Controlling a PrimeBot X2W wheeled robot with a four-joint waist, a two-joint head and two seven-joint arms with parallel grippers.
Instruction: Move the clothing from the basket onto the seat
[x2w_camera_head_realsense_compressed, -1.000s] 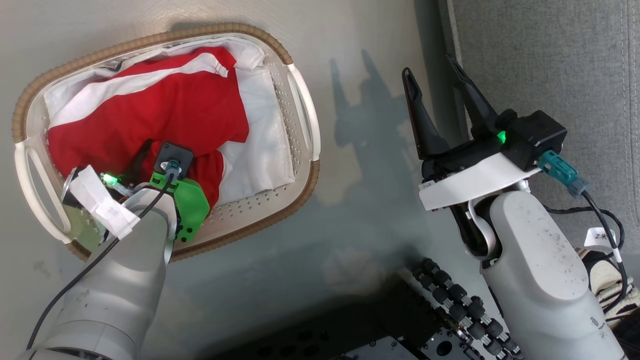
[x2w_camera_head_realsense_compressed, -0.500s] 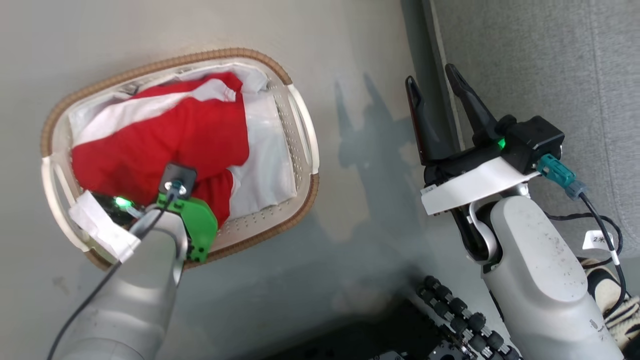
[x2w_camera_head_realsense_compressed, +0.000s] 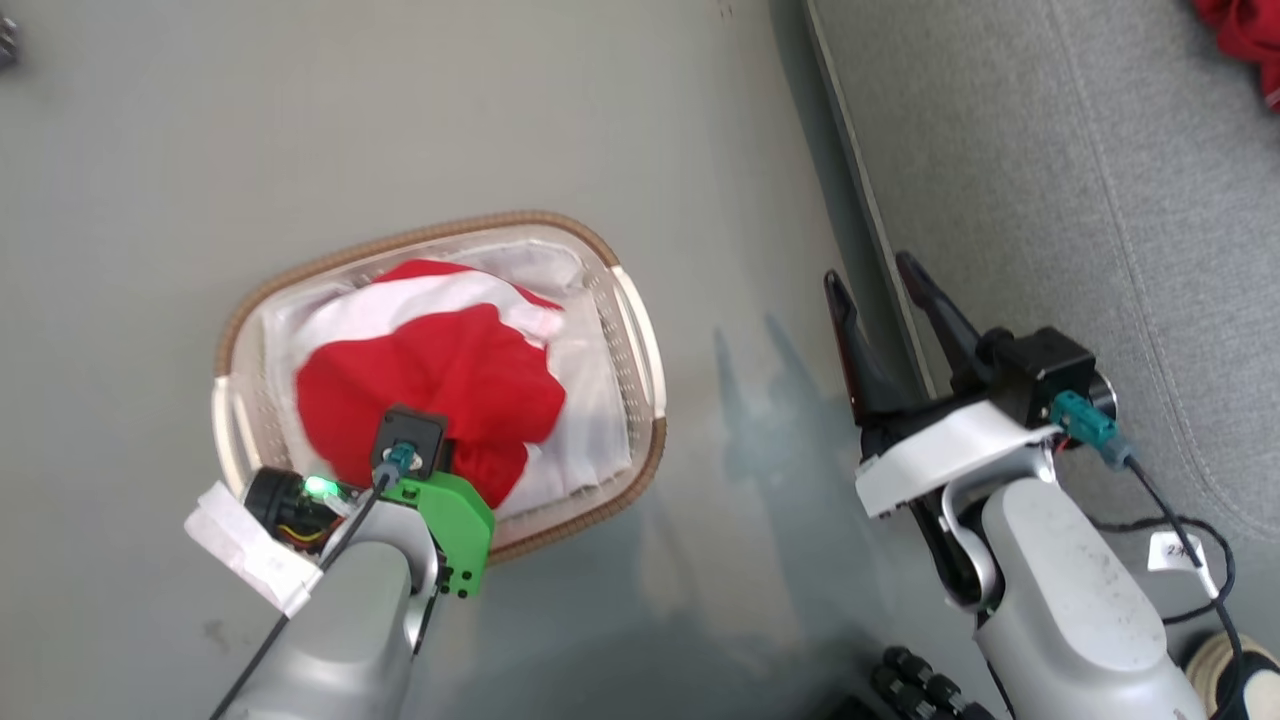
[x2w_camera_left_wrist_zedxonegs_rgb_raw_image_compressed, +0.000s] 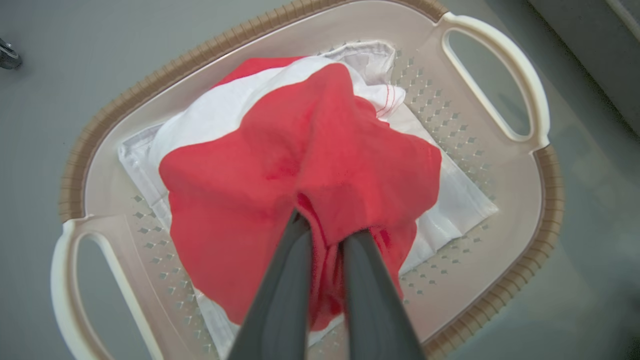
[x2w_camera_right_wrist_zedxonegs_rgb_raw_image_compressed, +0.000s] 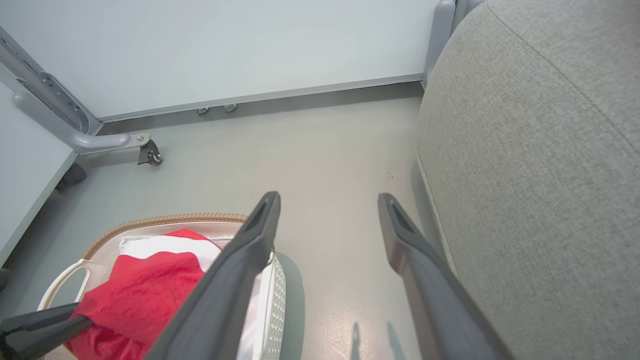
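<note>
The left forearm (x2w_camera_head_realsense_compressed: 350, 630) rises from the lower left of the head view, pale and angled up and to the right, its wrist with a green bracket (x2w_camera_head_realsense_compressed: 455, 520) hanging over the near end of the basket (x2w_camera_left_wrist_zedxonegs_rgb_raw_image_compressed: 550, 210). The wrist tips downward, so the fingers point into the basket. In the left wrist view the left gripper (x2w_camera_left_wrist_zedxonegs_rgb_raw_image_compressed: 327, 232) is pinched nearly closed, with a fold of the clothing (x2w_camera_left_wrist_zedxonegs_rgb_raw_image_compressed: 240, 200) caught between its two dark fingers (x2w_camera_left_wrist_zedxonegs_rgb_raw_image_compressed: 285, 280). The red fabric gathers into a ridge that runs up to the fingertips, while the rest of it spreads out over the white liner sheet (x2w_camera_left_wrist_zedxonegs_rgb_raw_image_compressed: 450, 200) inside the basket. A white band of the garment lies along its far edge. The basket stands on the grey floor (x2w_camera_head_realsense_compressed: 300, 120), apart from the sofa.

Further right, the right forearm (x2w_camera_head_realsense_compressed: 1080, 600) comes up from the bottom edge and leans slightly left. The right gripper (x2w_camera_head_realsense_compressed: 868, 270) has its fingers spread wide with nothing between them, their tips pointing up the view over the strip of floor just beside the front edge of the seat (x2w_camera_head_realsense_compressed: 1050, 180). The grey cushion stretches away to the right, and a red garment (x2w_camera_head_realsense_compressed: 1235, 35) lies on it at the far upper corner, cut off by the frame.
</note>
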